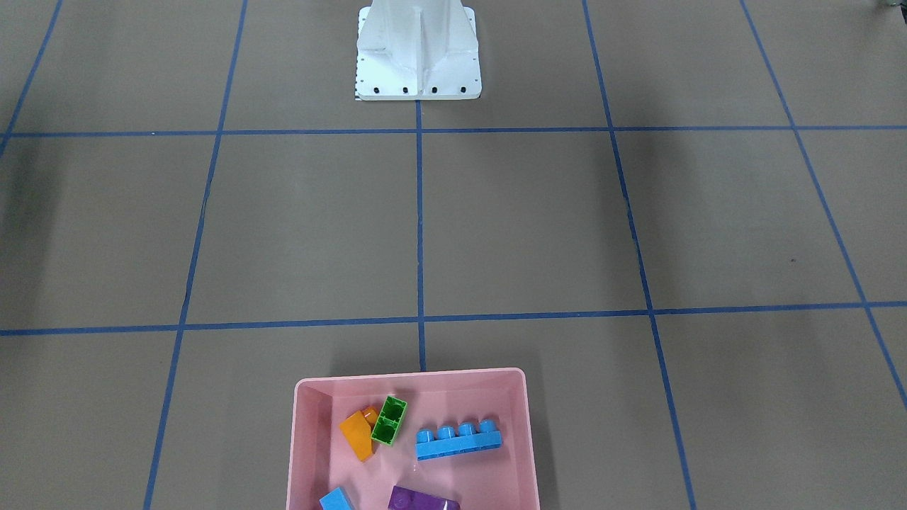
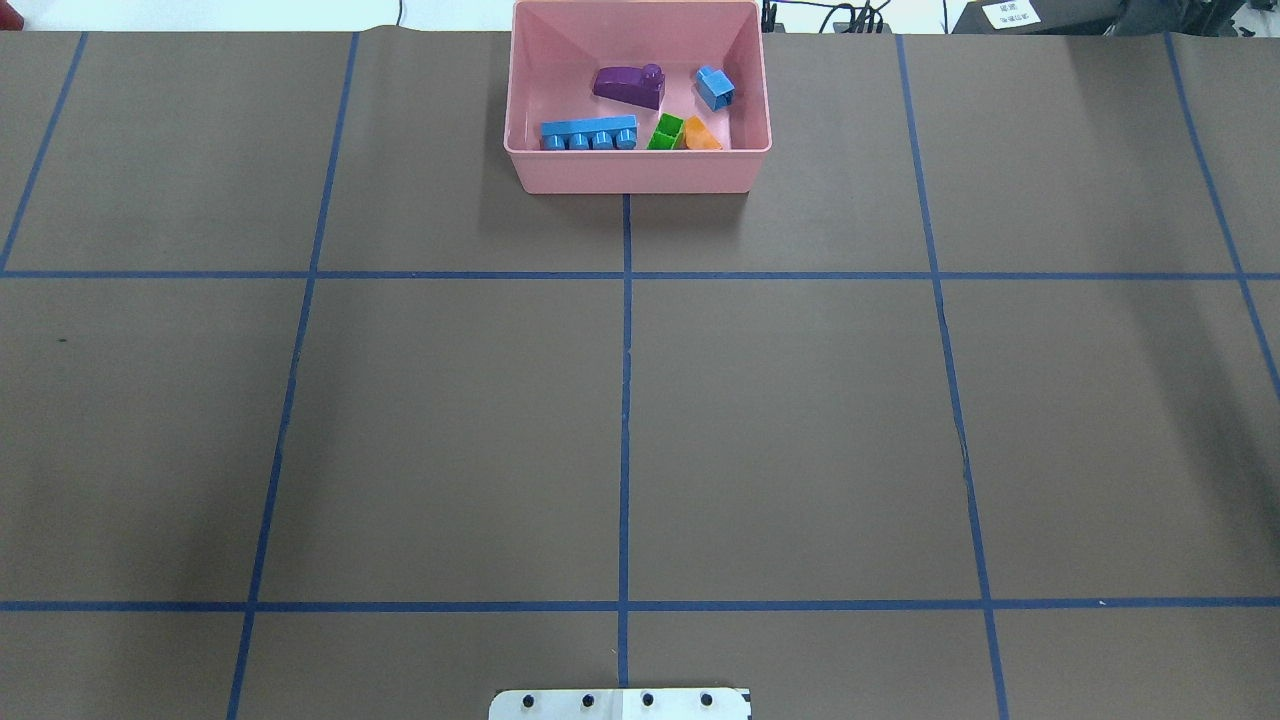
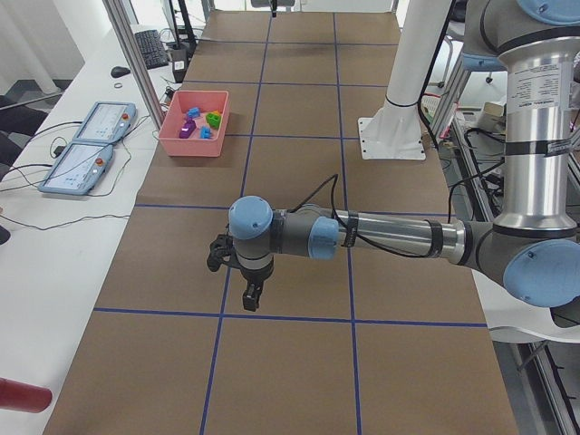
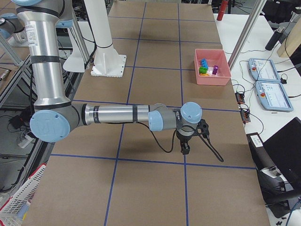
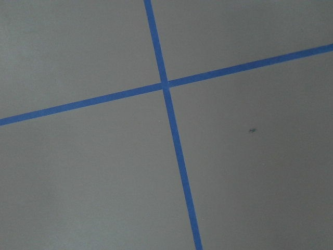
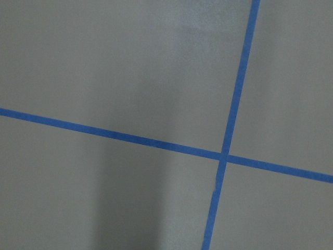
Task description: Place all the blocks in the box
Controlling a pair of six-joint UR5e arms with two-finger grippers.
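Blocks number five, and we find every one inside the box (image 1: 305, 439), which sits at the worktop's (image 2: 800, 420) edge farthest from the robot, on the middle blue tape line (image 2: 625, 400). In the front-facing view the orange sloped block (image 1: 356, 435) and the green block (image 1: 389, 421) lie side by side and touching, the green one showing its two hollow cells. Just beside them, but apart, the long blue block (image 1: 458, 440) lies on its side with its four studs turned toward the robot. The small blue cube (image 1: 336, 500) and the purple block (image 1: 423, 500) rest near the box's wall on the operators' side, apart from each other. Both arms reach out high over the worktop, well apart from the box. We see the left pincer (image 3: 251, 294) only in the left side view, pointing down near a tape line, and the right pincer (image 4: 185, 149) in the right side view, likewise pointing down, and at the very top edge of the left side view. From those views we cannot tell how wide either one stands. Each wrist camera shows only brown worktop and a crossing of blue tape. The white base plate (image 1: 418, 57) stands at the robot's end.
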